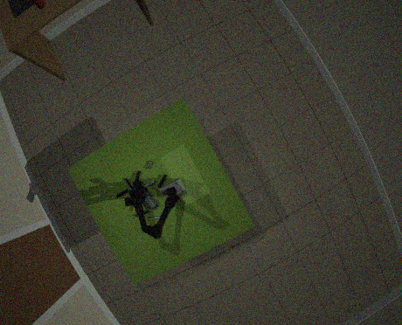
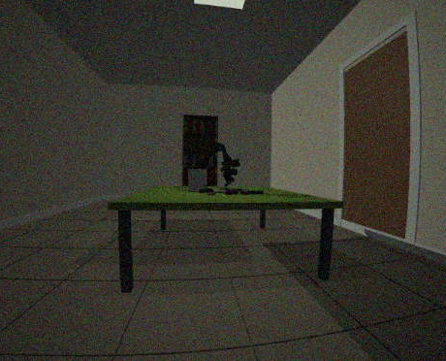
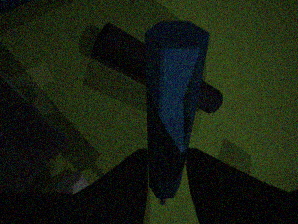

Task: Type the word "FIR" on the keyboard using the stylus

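Stylus in hand, typing count unreadable

Top view, from the left: brown door point(image 1: 28, 284) point(image 2: 377, 136) set in a pale wall point(image 1: 10, 201) point(image 2: 302, 146), then the green desk point(image 1: 133, 262) point(image 2: 225, 206), brightly coloured against a dim, grainy room. Shadows of the arm spread over the desk top.

Near the desk's middle, the gripper point(image 1: 137, 195) point(image 2: 228, 182) point(image 3: 167, 159). Fingers narrow, closed on the blue stylus point(image 3: 175, 95), which sits between them in the wrist view, fine tip showing at the lower end. A dark rod point(image 3: 122, 54) lies beyond it, running crosswise; not the thing wanted, I judge.

Just right of the gripper in the top view, a small grey panel point(image 1: 150, 202); probably the keyboard, keys too small to read. Then the arm point(image 1: 154, 231) point(image 2: 220, 147), bent at the elbow, its foot beside a pale box point(image 1: 180, 187) point(image 2: 197, 180). Farther right, grey tiled floor point(image 1: 334, 197) point(image 2: 176, 311).

Progress: stylus pick-up done. Whether F, I or R has gone down, cannot tell; no screen text is legible, and no tip-to-key contact can be made out. Left to do, by my judgement: whichever letters remain, each pressed firmly, grip kept.
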Controlling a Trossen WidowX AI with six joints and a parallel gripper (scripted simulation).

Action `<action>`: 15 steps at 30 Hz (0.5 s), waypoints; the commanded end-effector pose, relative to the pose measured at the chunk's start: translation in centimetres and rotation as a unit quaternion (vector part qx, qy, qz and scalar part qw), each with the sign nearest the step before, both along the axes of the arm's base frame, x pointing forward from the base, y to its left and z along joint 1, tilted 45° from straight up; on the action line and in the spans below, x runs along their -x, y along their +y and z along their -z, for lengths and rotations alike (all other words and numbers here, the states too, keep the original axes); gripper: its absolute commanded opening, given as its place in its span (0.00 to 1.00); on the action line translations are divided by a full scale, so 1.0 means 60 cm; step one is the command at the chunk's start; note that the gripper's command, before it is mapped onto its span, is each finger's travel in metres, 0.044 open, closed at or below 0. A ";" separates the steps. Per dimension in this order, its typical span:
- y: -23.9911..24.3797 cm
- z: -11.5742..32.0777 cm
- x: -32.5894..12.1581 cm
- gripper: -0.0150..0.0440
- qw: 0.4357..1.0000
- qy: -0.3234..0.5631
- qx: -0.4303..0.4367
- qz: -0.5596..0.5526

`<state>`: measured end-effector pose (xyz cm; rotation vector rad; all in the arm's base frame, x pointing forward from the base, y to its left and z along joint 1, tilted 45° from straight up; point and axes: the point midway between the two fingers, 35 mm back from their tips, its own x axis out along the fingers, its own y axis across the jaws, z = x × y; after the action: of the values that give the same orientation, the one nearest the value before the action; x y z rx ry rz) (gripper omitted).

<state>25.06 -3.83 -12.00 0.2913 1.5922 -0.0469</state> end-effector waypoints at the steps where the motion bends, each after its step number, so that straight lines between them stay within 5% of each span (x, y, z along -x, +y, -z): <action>1: 0.004 -0.014 -0.005 0.25 0.998 -0.033 0.016 0.042; 15: 0.029 -0.072 -0.020 0.25 0.968 -0.164 0.018 0.191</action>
<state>26.24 -2.30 -8.49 0.4985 1.2574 -0.2764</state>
